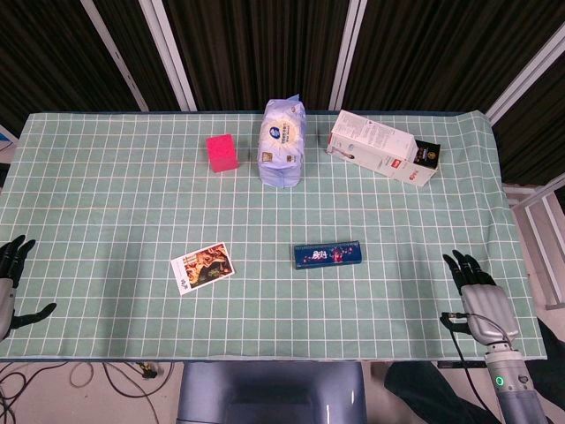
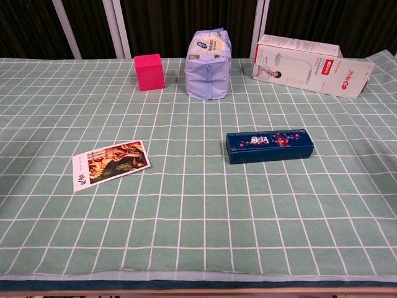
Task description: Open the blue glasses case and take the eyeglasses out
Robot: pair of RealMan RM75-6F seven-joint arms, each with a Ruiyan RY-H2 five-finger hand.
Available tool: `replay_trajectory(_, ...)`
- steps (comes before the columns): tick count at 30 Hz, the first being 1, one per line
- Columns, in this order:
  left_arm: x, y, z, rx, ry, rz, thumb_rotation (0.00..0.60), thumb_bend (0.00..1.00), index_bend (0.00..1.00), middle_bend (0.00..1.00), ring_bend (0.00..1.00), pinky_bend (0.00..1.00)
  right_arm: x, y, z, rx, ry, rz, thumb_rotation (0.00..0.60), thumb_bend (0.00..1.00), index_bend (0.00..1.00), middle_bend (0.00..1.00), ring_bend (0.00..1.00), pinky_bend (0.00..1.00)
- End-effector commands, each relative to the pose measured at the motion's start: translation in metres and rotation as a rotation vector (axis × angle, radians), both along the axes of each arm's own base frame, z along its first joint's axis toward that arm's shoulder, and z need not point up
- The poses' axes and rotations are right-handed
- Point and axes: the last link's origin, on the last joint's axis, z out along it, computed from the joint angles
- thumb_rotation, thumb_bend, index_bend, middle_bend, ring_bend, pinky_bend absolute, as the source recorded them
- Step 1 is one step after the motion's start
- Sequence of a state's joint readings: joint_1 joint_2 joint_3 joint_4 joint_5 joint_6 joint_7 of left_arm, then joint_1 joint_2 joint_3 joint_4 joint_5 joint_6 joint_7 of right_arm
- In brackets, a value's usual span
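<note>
1. From the head view, your case point(image 1: 328, 255) lies closed and flat on the table point(image 1: 106, 203), a little right of centre in the near half, long side running left to right.
2. Your left hand point(image 1: 11, 278) sits at the table's left edge, only partly in the picture; its dark fingers are spread and it holds nothing. It is well apart from the case.
3. Your right hand point(image 1: 477, 296) is held above the near right corner of the table, fingers apart and pointing up the table, with nothing in it. It too is well apart from the case.
4. Left of the case, a picture card point(image 1: 202, 268) lies flat and slightly turned.
5. Along the far side you have a pink cube point(image 1: 222, 153), a tissue pack point(image 1: 283, 142) standing beside it, and a white box point(image 1: 382, 147) lying on its side to the right, with a small black item at its right end.
6. In the chest view, the case point(image 2: 269, 146) shows its dark blue lid with a red and white pattern; it is closed.
7. The card point(image 2: 110, 164) lies to its left; the cube point(image 2: 149, 72), pack point(image 2: 209, 64) and box point(image 2: 310, 65) stand in a row behind. Neither hand shows in this view.
</note>
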State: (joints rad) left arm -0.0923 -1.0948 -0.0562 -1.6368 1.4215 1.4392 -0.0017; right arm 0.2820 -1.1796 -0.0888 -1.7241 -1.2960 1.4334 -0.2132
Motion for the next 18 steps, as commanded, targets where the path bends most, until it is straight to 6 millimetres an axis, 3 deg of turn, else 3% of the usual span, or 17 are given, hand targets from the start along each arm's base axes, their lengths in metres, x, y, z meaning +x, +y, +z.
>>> replay_trajectory(1, 0.0, 0.0, 0.0, 0.001, 0.002, 0.0, 0.6, 0.0, 0.0, 0.0, 0.0, 0.0, 0.0, 0.0, -0.001, 0.004, 0.001, 0.001, 0.6, 0.14, 0.0, 0.0, 0.0, 0.24)
replay_trajectory(11, -0.001, 0.0, 0.001, 0.01, 0.003, -0.001, 0.6, 0.0, 0.0, 0.0, 0.0, 0.0, 0.013, -0.004, -0.003, 0.014, -0.024, 0.023, 0.6, 0.14, 0.0, 0.0, 0.0, 0.24)
replay_trajectory(18, 0.0, 0.001, 0.001, 0.004, -0.001, -0.009, 0.6, 0.0, 0.0, 0.0, 0.0, 0.0, 0.056, -0.033, -0.016, 0.107, -0.041, 0.065, 0.6, 0.14, 0.0, 0.0, 0.0, 0.24)
